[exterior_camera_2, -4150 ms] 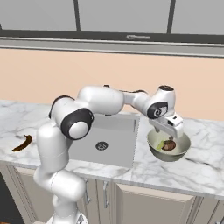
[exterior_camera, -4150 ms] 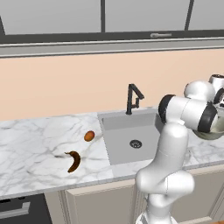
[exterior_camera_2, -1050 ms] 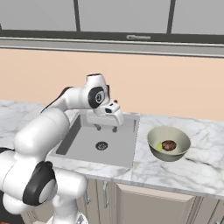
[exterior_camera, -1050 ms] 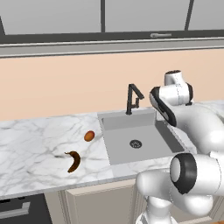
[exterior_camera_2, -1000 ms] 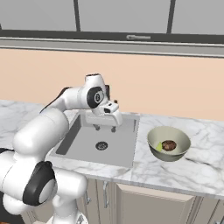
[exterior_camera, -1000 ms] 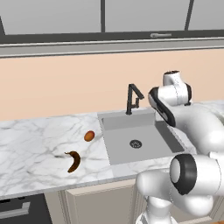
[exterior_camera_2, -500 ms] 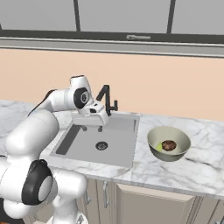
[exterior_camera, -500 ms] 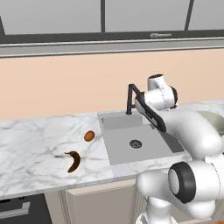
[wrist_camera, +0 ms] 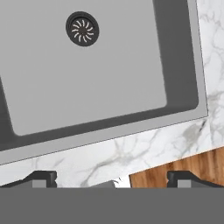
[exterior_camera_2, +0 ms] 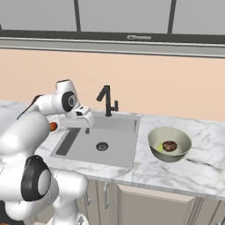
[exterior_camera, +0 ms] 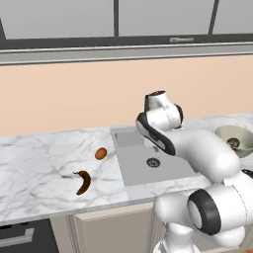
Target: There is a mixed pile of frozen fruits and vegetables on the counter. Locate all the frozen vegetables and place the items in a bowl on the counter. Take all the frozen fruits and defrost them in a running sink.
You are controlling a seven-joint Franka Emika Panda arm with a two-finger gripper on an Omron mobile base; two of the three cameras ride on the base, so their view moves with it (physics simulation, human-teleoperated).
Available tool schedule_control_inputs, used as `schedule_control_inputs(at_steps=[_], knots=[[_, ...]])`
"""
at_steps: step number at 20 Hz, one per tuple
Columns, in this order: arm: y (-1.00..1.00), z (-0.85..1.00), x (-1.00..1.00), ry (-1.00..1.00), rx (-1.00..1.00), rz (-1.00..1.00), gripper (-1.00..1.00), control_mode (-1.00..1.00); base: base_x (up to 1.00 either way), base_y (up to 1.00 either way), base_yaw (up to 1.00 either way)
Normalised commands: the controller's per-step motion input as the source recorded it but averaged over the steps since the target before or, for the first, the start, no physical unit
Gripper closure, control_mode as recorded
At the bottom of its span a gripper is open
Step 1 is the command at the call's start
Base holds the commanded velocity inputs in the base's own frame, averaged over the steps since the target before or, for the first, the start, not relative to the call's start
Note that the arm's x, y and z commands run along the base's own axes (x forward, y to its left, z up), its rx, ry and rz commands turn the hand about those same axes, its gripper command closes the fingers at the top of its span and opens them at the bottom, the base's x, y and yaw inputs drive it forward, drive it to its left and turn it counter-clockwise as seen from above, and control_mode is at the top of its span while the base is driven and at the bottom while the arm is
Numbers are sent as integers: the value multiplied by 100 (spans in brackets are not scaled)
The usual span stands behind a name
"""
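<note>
My gripper (exterior_camera_2: 87,128) hangs open over the left part of the grey sink (exterior_camera_2: 118,140), with nothing between its fingers. In the hand view the gripper (wrist_camera: 112,179) looks down on the basin (wrist_camera: 100,78), its drain (wrist_camera: 82,28) and a strip of marble counter (wrist_camera: 144,144). The orange ball (exterior_camera: 101,153) and the curved brown-orange piece (exterior_camera: 83,182) lie on the counter (exterior_camera: 39,163) left of the sink (exterior_camera: 131,165). The bowl (exterior_camera_2: 181,139) stands right of the sink with the brown ball (exterior_camera_2: 169,146) and the small green piece (exterior_camera_2: 160,148) inside. The orange ball (exterior_camera_2: 53,127) peeks out behind my arm.
A thin black faucet (exterior_camera_2: 107,101) stands at the back of the sink. Wooden floor (wrist_camera: 183,175) shows past the counter's edge in the hand view. A peach wall and a window sill run behind the counter. My white arm (exterior_camera: 197,148) covers much of the sink's right side.
The arm has swung left, from above the bowl to over the sink's left part. The gripper stayed open. The brown ball and green piece remain in the bowl.
</note>
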Motion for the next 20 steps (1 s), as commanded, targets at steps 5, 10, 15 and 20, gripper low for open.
schedule_control_inputs(at_steps=[5, 10, 15, 20], knots=[[56, -20, 8, 2, 0, 5, -100, -100, 0, 0, 0], [53, -16, 8, 6, 2, 6, -100, -100, 0, 0, 0], [51, -11, 10, 8, 4, 5, -100, -100, 0, 0, 0], [51, -10, 11, 8, 6, 5, -100, -100, 0, 0, 0]])
